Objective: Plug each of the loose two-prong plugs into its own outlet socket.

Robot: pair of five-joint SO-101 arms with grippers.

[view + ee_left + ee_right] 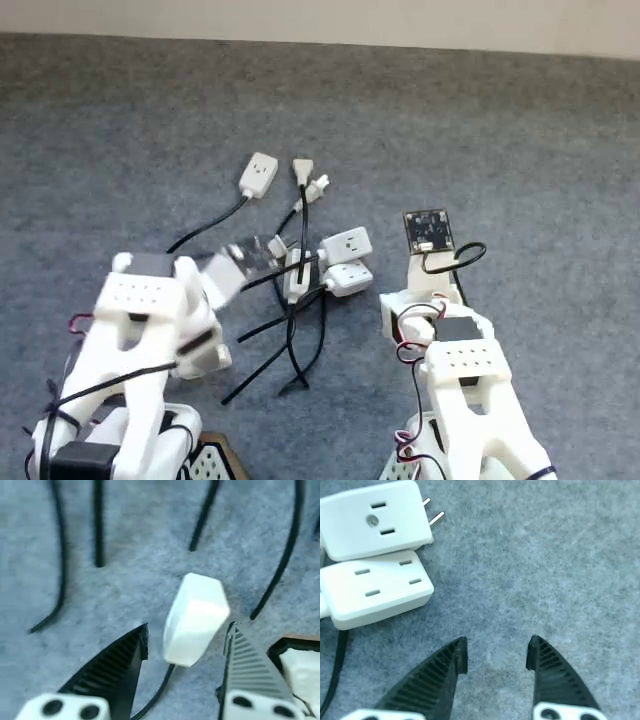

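Observation:
A white block (195, 617) on a black cord lies on the grey carpet between the fingers of my left gripper (188, 629), which is open around it; I cannot tell whether a finger touches it. In the high view the left gripper (238, 262) sits left of the cord tangle. Two white outlets (375, 519) (375, 587) lie side by side just ahead of my right gripper (496, 652), which is open over bare carpet. Both outlets (345, 243) (350, 277) lie mid-table. Two loose plugs (303, 168) (318, 187) lie farther back, beside another outlet (259, 175).
Black cords (290, 345) cross and spread between the two arms. Two metal prongs (432, 511) stick out past the farther outlet. Open carpet stretches to the right of the right arm (470, 380) and across the back.

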